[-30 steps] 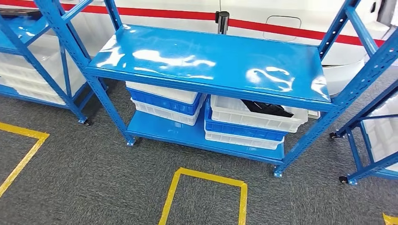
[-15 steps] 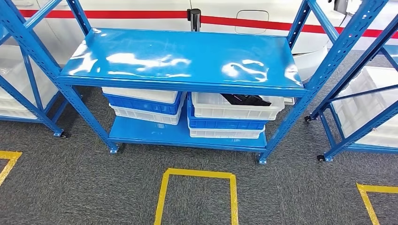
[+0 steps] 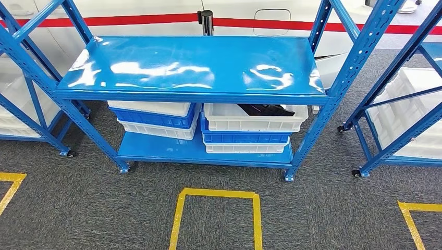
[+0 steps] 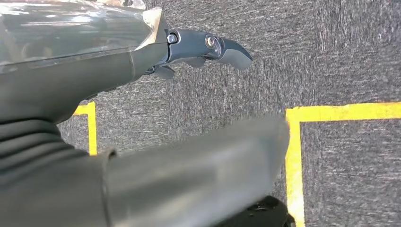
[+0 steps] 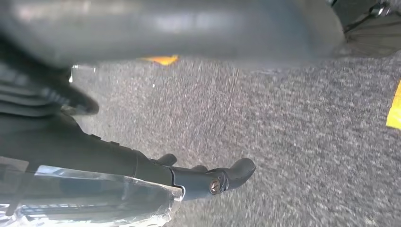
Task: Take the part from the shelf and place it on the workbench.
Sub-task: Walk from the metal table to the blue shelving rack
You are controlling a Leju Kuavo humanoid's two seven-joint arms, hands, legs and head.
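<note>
In the head view a blue metal shelf (image 3: 193,67) stands straight ahead, its top board bare and glossy. On its lower board (image 3: 156,148) sit two stacks of white and blue crates. The right stack's top white crate (image 3: 250,124) holds a black part (image 3: 263,110), half hidden under the top board. My left hand (image 4: 94,75) hangs over grey carpet with its fingers (image 4: 203,47) stretched out and apart from the thumb, holding nothing. My right hand (image 5: 85,151) hangs over the carpet too, its fingers (image 5: 217,179) extended and empty.
The left crate stack (image 3: 154,117) shows no contents. Similar blue racks stand at the left (image 3: 31,99) and right (image 3: 385,88), the right one with white crates (image 3: 417,94). A yellow taped square (image 3: 216,195) marks the carpet before the shelf. A black post (image 3: 206,21) stands behind.
The whole picture has shifted: the camera has turned, so the shelf now sits centred and square-on. Nothing on the shelf has moved.
</note>
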